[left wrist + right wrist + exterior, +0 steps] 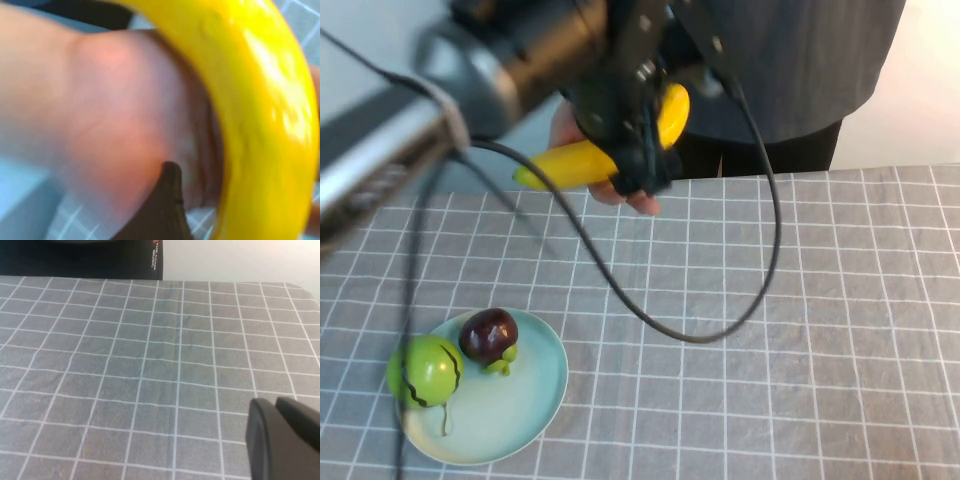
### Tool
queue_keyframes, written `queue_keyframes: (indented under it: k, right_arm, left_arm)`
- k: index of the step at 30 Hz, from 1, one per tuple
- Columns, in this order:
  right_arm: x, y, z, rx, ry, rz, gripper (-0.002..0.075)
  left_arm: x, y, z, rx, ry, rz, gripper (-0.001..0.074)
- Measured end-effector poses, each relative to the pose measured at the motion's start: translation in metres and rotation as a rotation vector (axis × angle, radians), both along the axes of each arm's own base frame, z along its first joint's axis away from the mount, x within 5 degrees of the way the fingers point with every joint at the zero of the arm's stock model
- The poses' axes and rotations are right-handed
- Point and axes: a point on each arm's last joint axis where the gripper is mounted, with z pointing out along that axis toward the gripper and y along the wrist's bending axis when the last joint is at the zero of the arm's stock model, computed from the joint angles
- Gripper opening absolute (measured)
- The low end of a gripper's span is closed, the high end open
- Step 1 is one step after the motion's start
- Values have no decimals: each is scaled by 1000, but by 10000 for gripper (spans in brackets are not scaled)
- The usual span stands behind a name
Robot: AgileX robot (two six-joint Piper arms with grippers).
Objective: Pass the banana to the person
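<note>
Left gripper (642,150), top centre, grips the banana (582,160) over the person's hand (620,192); release only w/ palm supporting. Right gripper (280,440) parked, fingers together, above the surface (150,365).

Left arm (520,50): glossy black housing, silver-grey link, thin black cables (760,200) trailing. Right end effector (282,437): matte black, rounded edges.

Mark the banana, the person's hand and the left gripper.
banana (565,163): high view, yellow left half.
person's hand (630,200): high view, fingers under the banana.
left gripper (642,150): high view, black fingers around the banana.
</note>
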Motion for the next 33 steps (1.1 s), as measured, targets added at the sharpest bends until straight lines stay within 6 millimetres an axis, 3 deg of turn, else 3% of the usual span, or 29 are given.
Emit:
queue_keyframes:
  k: [5, 8, 11, 16, 18, 21, 25, 29, 33]
  right_arm:
    - [0, 0, 0, 0, 0, 0, -8]
    - [0, 0, 0, 0, 0, 0, -8]
    - [0, 0, 0, 0, 0, 0, -8]
    - [0, 0, 0, 0, 0, 0, -8]
    - [0, 0, 0, 0, 0, 0, -8]
    - [0, 0, 0, 0, 0, 0, -8]
    - [0, 0, 0, 0, 0, 0, -8]
    - [0, 0, 0, 0, 0, 0, -8]
    - [0, 0, 0, 0, 0, 0, -8]
  left_arm:
    - [-38, 33, 53, -84, -97, 38, 668]
    - [-70, 62, 72, -166, -122, 104, 662]
    - [-108, 97, 79, -244, -130, 183, 569]
    - [-162, 145, 60, -301, -110, 272, 158]
    - [-183, 163, 53, -348, -130, 285, 74]
    - [-208, 185, 40, -450, -179, 292, 20]
    - [-234, 204, 12, -575, -216, 290, 2]
    - [-247, 209, -18, -676, -162, 331, -1]
    - [-252, 213, -36, -652, -103, 377, -1]
